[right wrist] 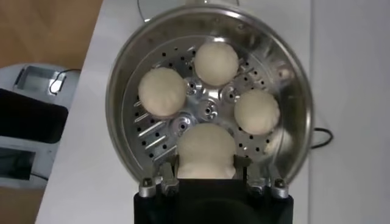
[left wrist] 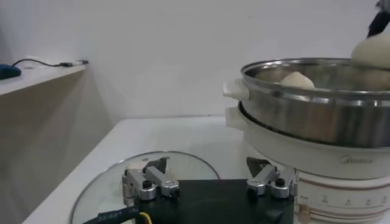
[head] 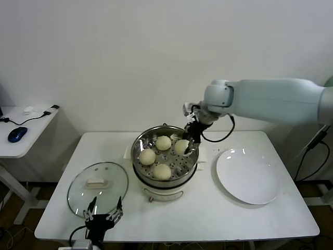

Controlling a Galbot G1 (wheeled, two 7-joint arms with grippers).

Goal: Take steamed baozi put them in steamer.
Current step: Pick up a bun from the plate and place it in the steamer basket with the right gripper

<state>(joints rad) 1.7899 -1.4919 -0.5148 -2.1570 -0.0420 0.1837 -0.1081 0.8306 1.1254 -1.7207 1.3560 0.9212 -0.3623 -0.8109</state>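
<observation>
Steel steamer [head: 165,162] holds four baozi [right wrist: 161,91], one pinched in the right gripper's [right wrist: 206,176] jaws.

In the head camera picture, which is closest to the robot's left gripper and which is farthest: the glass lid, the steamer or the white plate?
From the left gripper, low at the table's front edge on the robot's left:
1. The glass lid, right behind the gripper on the left.
2. The steamer, in the middle of the table, with the baozi inside.
3. The white plate, far over on the right side.
</observation>
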